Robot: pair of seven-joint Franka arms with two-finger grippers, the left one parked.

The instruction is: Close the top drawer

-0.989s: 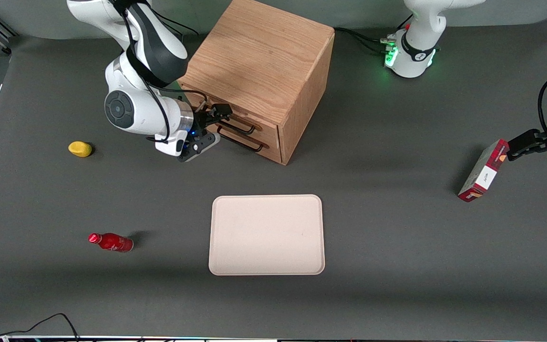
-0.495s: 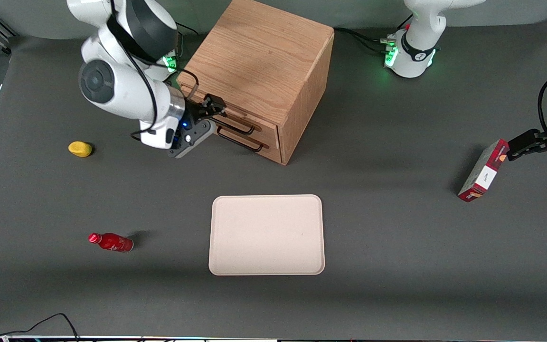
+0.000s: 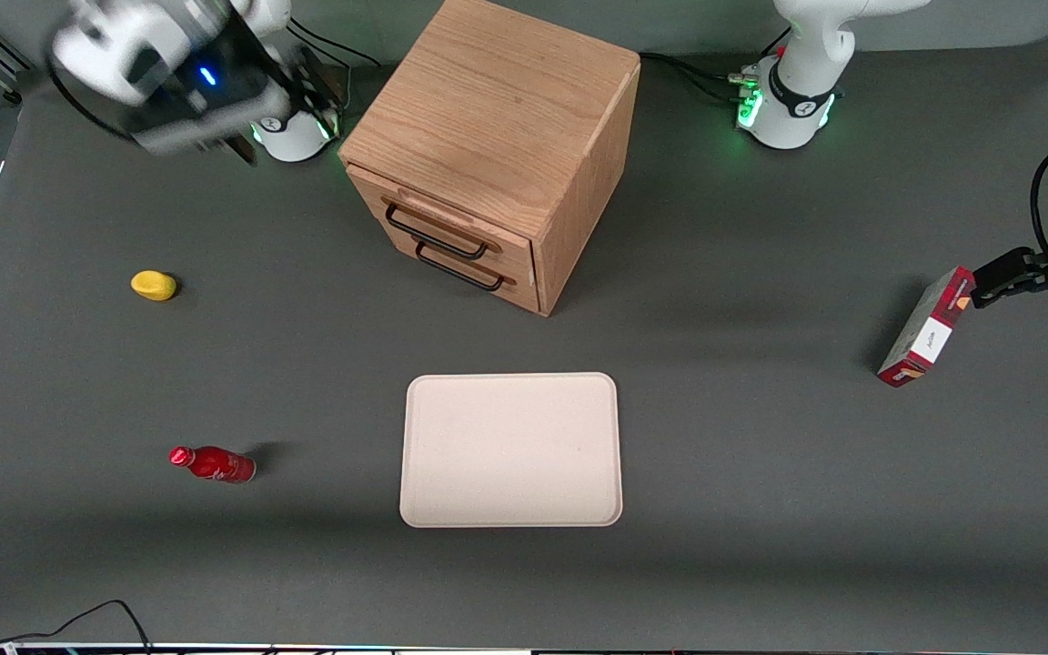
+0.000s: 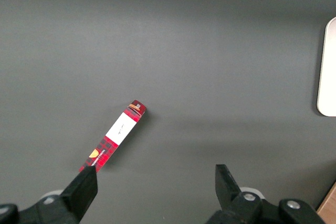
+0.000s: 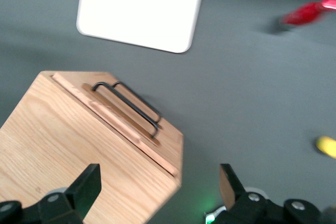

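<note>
The gripper (image 3: 242, 109) has lifted away from the drawer fronts and now hangs high, nearer to the front camera than the cabinet (image 3: 497, 109), toward the working arm's end, fingers (image 5: 86, 187) spread wide and empty. The top drawer (image 3: 438, 223) sits pushed flush into the cabinet. The tray (image 3: 512, 449) on the table carries nothing.

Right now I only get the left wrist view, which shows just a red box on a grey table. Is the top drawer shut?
Observer: Yes. In the front view the top drawer sits flush with the lower drawer.
Operator: Where is the gripper?
Observer: The gripper hangs above the cabinet, fingers open, holding nothing.
Operator: Is anything else lying about?
Observer: A red bottle lies on its side toward the working arm's end of the table.
</note>
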